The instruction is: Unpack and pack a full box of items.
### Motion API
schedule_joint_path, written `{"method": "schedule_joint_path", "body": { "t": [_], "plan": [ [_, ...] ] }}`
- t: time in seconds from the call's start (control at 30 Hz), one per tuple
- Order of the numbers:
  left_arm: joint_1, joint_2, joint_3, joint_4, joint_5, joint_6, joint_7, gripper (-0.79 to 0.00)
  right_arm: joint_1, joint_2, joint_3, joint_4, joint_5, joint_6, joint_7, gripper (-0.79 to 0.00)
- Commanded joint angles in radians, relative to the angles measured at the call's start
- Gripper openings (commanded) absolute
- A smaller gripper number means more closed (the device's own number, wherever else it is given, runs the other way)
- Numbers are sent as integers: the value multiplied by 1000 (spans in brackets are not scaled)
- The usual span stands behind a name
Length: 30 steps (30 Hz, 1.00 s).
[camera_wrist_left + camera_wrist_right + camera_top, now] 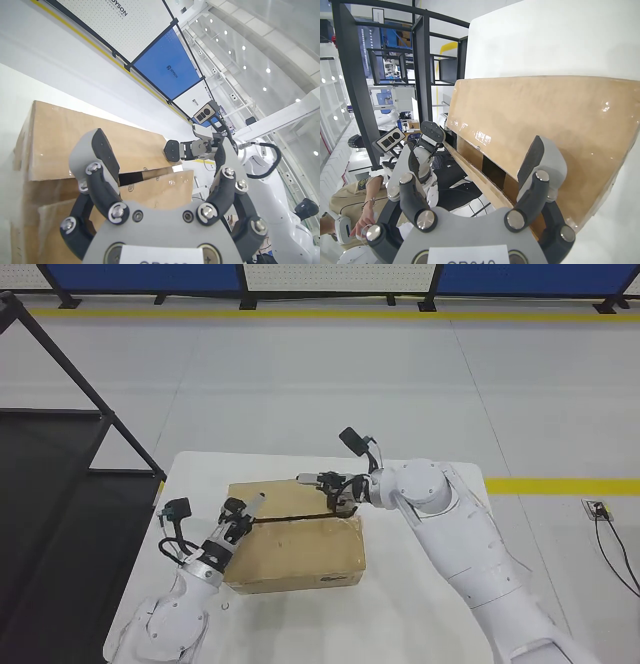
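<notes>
A brown cardboard box [295, 539] lies in the middle of the white table [410, 604]. Its two top flaps are nearly shut, with a dark gap along the seam [130, 177]. My left gripper [243, 511] is at the box's left end, by the seam, open with nothing between its fingers [105, 155]. My right gripper [325, 486] hovers at the far flap [545, 112] near the seam's right end, open and holding nothing; one finger [535, 160] is over that flap's edge. The box's contents are hidden.
A black metal rack [60, 464] stands close to the table's left side. Bare tabletop lies in front of the box and to its right. Grey floor with yellow lines [560, 486] surrounds the table.
</notes>
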Motion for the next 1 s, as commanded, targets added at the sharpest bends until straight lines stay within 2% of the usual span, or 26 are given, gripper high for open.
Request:
{"method": "schedule_joint_path", "body": {
  "t": [0.0, 0.23, 0.57, 0.8, 0.97],
  "plan": [
    [-12, -2, 12, 15, 24, 1, 13, 0, -15, 2, 3, -28, 4, 13, -7, 0],
    [-41, -8, 43, 51, 68, 6, 39, 0, -59, 14, 23, -102, 33, 25, 42, 0],
    [-61, -14, 66, 78, 115, 13, 55, 0, -110, 27, 71, -163, 117, -8, 38, 0],
    [-63, -18, 68, 79, 112, 14, 63, 0, -120, 34, 76, -103, 124, -15, 39, 0],
    [-40, -19, 18, 19, 21, 9, 91, 0, -112, 36, 83, -26, 155, -48, 44, 0]
  ]
}}
